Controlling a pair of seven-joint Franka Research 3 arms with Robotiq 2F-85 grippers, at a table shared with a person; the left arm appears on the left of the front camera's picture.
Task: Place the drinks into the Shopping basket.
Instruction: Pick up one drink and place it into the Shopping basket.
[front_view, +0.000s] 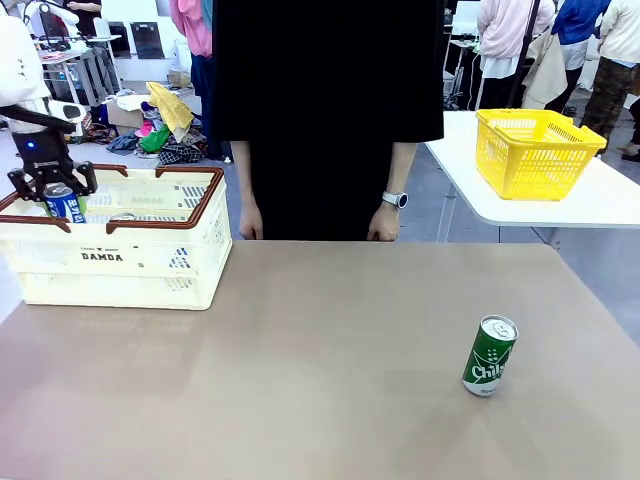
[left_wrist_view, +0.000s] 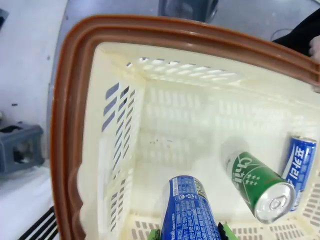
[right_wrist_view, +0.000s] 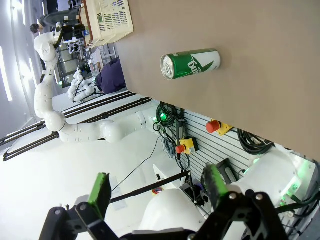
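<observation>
The left arm (right_wrist_view: 85, 131) is white, the right tool (right_wrist_view: 156, 172) black with green pads (right_wrist_view: 101, 192).

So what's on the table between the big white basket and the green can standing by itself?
Nothing at all. In the front view, the table is bare all the way from the basket to the green can.

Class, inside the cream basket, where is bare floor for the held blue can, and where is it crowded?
Bare floor lies in the basket between its slotted wall and the lying green can. Crowded: that can and the lying blue can beside it.
</observation>
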